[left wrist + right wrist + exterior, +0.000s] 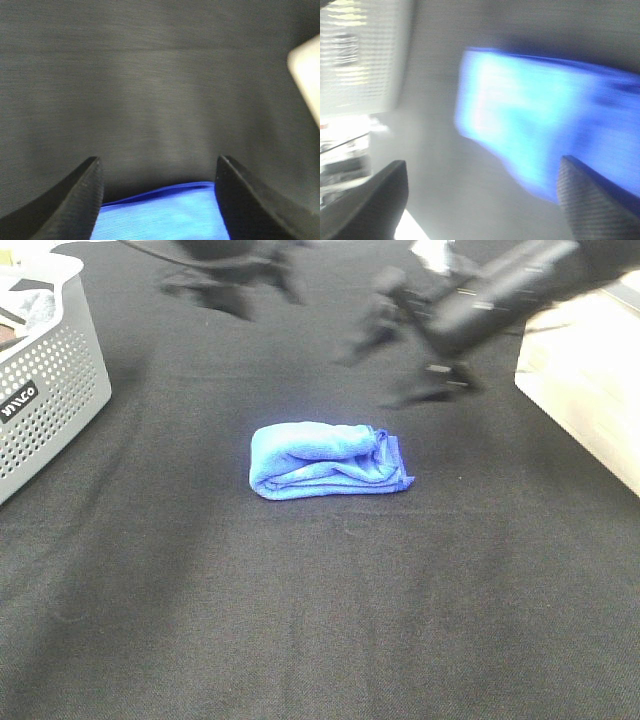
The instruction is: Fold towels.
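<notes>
Locate the blue towel [328, 461] first; all positions below refer to it. The towel lies on the table [300, 620], which is covered in black cloth, near the middle of the exterior high view. It is folded into a compact, thick bundle. Its long side runs left to right, its left end is rounded, and its layered hems are stacked at the right end.

The grey perforated basket [50, 390] stands well apart from the towel, to its left and farther back, at the table edge.

Check the left gripper [157, 160]. Its fingers [70, 200] stand wide apart and grip nothing. The left wrist view shows one towel edge low between them. In the exterior high view this gripper appears blurred, beyond the towel and to its left, clear of the fabric.

Check the right gripper [482, 162]. Its fingers [592, 200] are also spread wide and grip nothing. The right wrist view is blurred, with the towel beyond the fingers. In the exterior high view this gripper sits beyond the towel and to its right, apart from it.
</notes>
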You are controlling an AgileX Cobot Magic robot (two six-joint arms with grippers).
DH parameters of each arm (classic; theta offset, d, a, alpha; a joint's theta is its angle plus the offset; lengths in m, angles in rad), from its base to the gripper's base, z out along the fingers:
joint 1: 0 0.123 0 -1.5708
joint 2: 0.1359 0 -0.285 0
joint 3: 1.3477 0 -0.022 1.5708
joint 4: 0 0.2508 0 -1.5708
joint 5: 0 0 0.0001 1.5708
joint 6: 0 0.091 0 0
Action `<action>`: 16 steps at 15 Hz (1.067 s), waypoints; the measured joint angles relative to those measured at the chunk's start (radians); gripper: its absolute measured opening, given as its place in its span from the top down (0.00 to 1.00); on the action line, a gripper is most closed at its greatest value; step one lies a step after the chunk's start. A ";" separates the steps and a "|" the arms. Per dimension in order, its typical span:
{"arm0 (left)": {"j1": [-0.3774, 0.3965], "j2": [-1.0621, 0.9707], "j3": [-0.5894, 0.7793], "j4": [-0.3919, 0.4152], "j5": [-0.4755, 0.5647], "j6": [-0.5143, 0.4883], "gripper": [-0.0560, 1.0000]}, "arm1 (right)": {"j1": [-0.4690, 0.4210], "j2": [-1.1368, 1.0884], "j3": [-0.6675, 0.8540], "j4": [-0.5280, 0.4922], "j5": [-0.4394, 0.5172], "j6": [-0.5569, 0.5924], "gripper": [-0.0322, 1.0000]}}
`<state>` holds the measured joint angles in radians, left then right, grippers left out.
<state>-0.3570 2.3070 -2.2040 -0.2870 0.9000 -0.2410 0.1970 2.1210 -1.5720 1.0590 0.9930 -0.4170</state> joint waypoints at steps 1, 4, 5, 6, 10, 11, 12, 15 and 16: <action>0.000 0.000 0.000 0.000 0.000 0.000 0.36 | 0.000 0.000 0.000 0.000 0.000 0.000 0.23; 0.047 -0.002 0.000 0.026 0.058 -0.002 0.36 | 0.114 0.072 0.000 0.068 -0.069 -0.049 0.23; 0.047 -0.002 0.000 0.028 0.060 -0.002 0.36 | 0.116 0.100 0.000 0.068 -0.082 -0.050 0.23; 0.047 -0.002 0.000 0.028 0.062 -0.002 0.36 | 0.112 0.130 0.000 0.059 -0.087 -0.050 0.23; 0.047 -0.002 0.000 0.028 0.073 -0.002 0.36 | 0.049 0.173 0.000 0.010 -0.088 -0.019 0.23; 0.047 -0.002 0.000 0.028 0.073 -0.002 0.36 | 0.026 0.175 0.000 -0.014 -0.088 -0.004 0.23; 0.047 -0.002 0.000 0.028 0.074 -0.002 0.36 | 0.005 0.175 0.000 -0.026 -0.087 0.005 0.23; 0.047 -0.003 0.000 0.028 0.101 -0.002 0.36 | -0.002 0.175 0.000 -0.108 -0.084 0.010 0.23; 0.047 -0.004 -0.001 0.029 0.129 0.008 0.36 | -0.002 0.170 0.000 -0.152 -0.084 0.030 0.23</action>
<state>-0.3100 2.3030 -2.2050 -0.2580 1.0290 -0.2330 0.1950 2.2910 -1.5720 0.9070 0.9090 -0.3870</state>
